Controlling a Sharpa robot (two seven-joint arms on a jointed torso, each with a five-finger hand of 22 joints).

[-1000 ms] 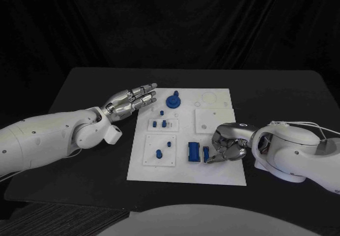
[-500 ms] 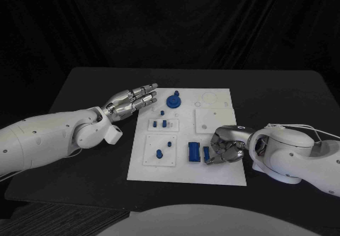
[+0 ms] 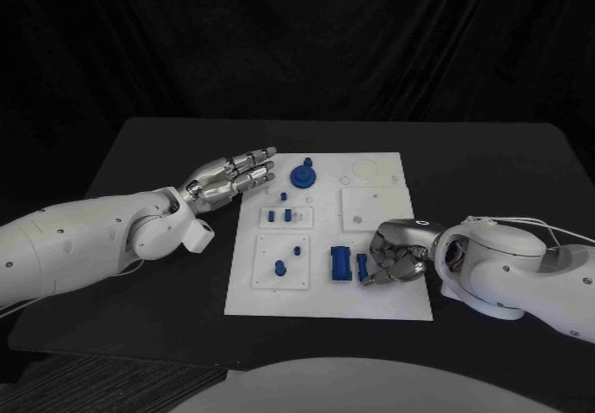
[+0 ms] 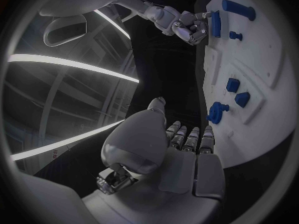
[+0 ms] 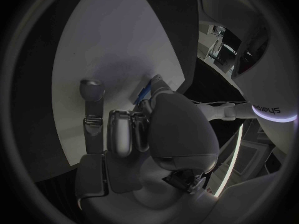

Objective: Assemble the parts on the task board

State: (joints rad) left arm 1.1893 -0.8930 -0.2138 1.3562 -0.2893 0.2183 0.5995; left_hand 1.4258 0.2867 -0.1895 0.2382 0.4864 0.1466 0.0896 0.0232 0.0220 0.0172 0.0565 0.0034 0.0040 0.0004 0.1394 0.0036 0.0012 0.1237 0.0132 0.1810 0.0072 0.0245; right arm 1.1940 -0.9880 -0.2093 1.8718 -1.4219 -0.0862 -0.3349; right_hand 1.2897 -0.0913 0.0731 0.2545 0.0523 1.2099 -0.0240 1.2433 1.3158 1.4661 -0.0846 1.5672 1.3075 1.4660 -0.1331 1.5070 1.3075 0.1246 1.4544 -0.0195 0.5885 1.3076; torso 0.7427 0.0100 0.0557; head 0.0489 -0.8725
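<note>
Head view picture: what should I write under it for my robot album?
The right hand is closed at a small blue part on the white task board, while the left hand waits open beside it.

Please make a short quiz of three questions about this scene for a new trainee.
1. True or false: the left hand holds a part.
2. Which hand is at the narrow blue part on the board? A) left B) right
3. Fill in: beside that part lies a wider blue ____.

Key: 1 false, it is open beside the board. 2 B, the right hand. 3 block.
</note>
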